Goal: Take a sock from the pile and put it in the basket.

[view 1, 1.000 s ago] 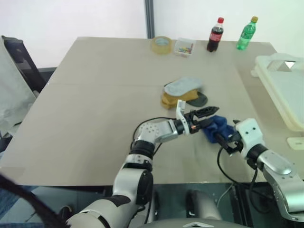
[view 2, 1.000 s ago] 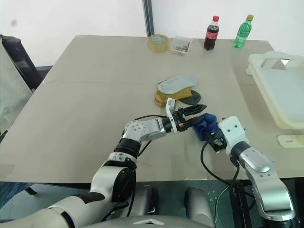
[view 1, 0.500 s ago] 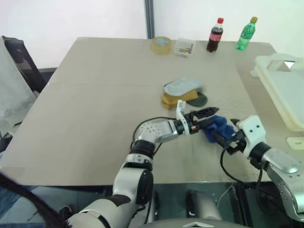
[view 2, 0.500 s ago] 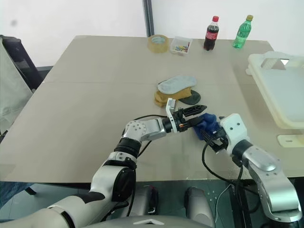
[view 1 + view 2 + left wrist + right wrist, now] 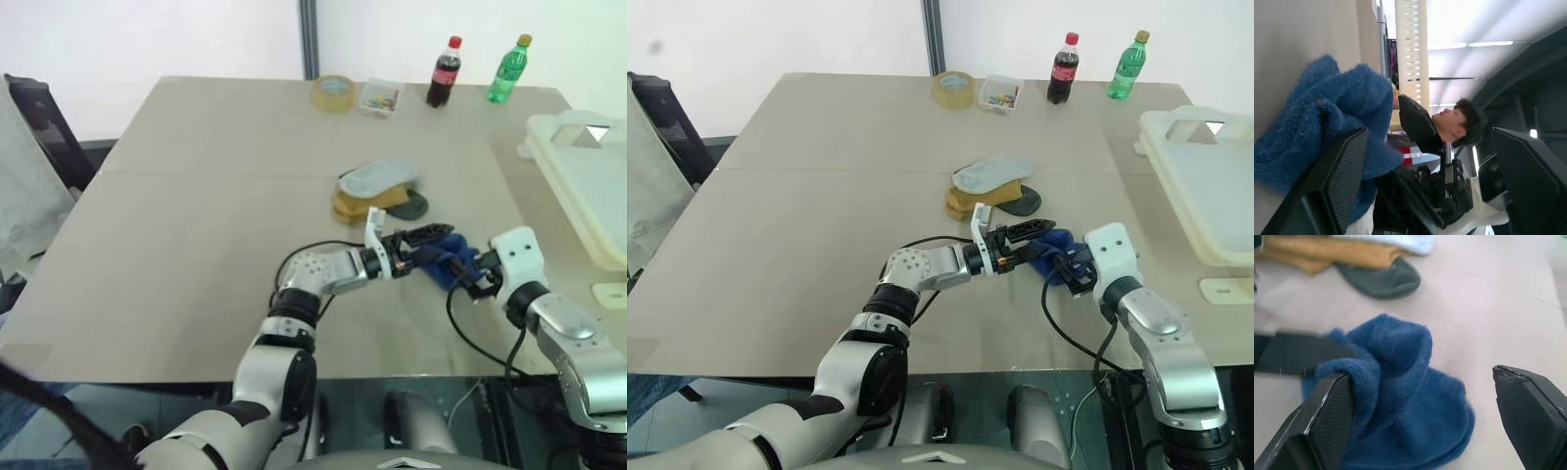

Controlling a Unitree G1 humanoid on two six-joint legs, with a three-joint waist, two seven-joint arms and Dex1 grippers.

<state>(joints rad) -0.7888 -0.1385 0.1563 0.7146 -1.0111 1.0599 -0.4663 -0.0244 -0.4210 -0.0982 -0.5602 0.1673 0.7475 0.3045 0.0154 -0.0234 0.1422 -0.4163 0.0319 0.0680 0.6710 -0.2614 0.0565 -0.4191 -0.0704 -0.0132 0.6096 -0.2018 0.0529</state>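
A crumpled blue sock lies on the tan table, a little right of centre in the lower half of the left eye view, with both grippers gathered round it. The left gripper reaches in from the left, pointing level toward the right side of the frame; its black fingers stand spread wide, one of them pressed against the sock's folds in the left wrist view — the sock is bunched beside that finger, not pinched between the two. The right gripper comes in from the lower right, and its fingers are also wide apart. In the right wrist view the sock sits between them, touching one finger and clear of the other.

Just above the blue sock, near the middle of the frame, lies the rest of the pile — a pale grey-blue sock on top of a mustard one, with a dark sock at its right edge.

The cream basket stands at the right edge of the frame, well apart from the sock.

Along the table's far edge, upper centre to upper right, are a roll of tape, a small clear box, a cola bottle and a green bottle.
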